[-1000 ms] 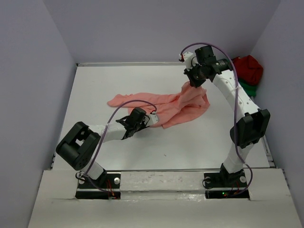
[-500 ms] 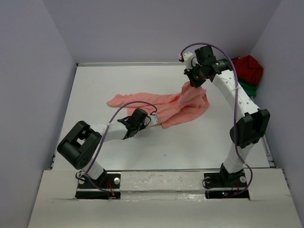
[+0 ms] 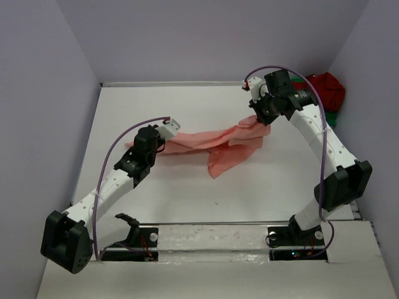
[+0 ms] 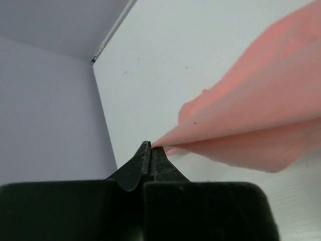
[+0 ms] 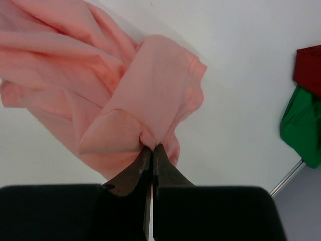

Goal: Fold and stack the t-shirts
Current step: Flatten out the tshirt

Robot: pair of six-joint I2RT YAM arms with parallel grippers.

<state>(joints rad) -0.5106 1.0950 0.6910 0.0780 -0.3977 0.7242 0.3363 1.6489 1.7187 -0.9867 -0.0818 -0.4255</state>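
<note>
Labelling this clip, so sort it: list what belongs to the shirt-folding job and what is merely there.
Job: salmon-pink t-shirt, pinched by left end effector and right end effector; dark red t-shirt; green t-shirt.
Merely there: table; enclosure walls; purple cables.

The shirt [image 3: 215, 142] stretches across the table [image 3: 187, 199] between my claws; left claw [image 3: 169, 128] at its left end, right claw [image 3: 261, 118] at its right; two more shirts [image 3: 325, 91] (one atop the other) lie far right, behind my right claw.
</note>
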